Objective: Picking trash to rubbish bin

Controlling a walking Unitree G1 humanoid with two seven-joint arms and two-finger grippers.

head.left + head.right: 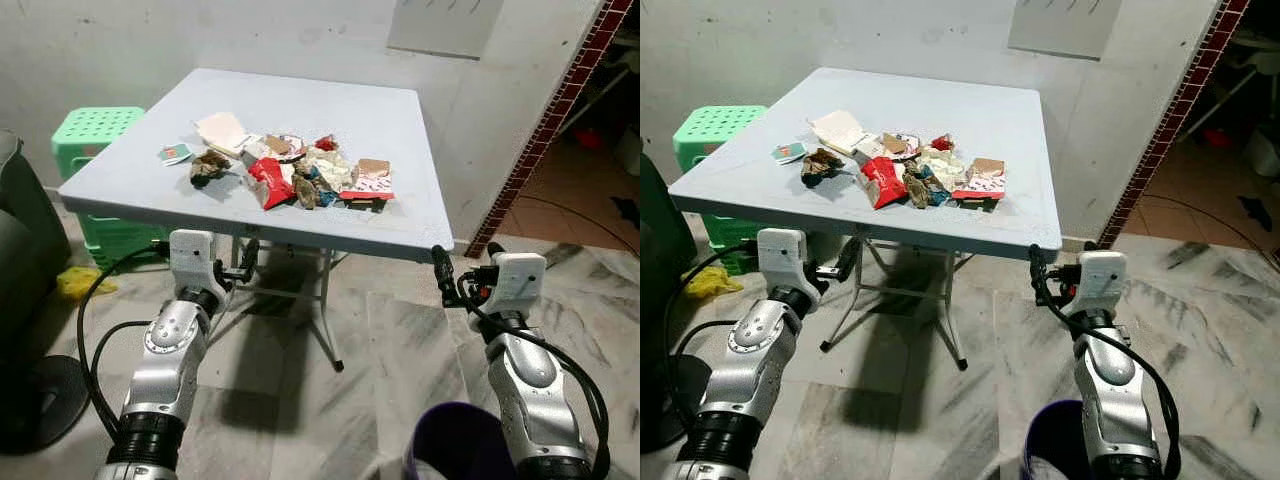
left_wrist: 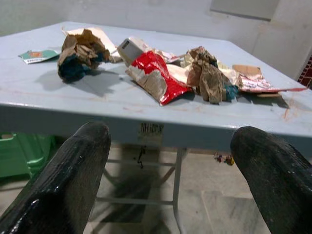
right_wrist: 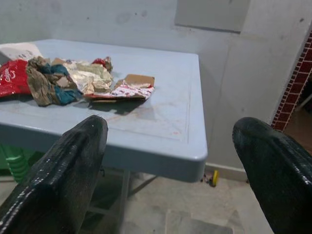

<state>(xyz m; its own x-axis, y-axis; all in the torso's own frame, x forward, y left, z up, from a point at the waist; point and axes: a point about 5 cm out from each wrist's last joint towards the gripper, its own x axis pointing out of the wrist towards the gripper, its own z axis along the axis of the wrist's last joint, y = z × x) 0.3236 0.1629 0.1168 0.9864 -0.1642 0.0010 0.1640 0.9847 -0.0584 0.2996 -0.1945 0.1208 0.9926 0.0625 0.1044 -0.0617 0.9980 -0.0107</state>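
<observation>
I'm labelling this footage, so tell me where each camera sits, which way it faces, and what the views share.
Left eye view: on the head, looking forward and down at the table; left gripper and right gripper both show.
Right eye view: the same scene, plus the purple bin.
Left wrist view: looks between open fingers at the red wrapper.
Right wrist view: looks between open fingers at the table's corner.
Shared: all four show the trash pile.

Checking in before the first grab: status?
Left hand and right hand open, empty, below table edge. Trash pile untouched on top. Purple bin at right arm. Nothing blocking.
</observation>
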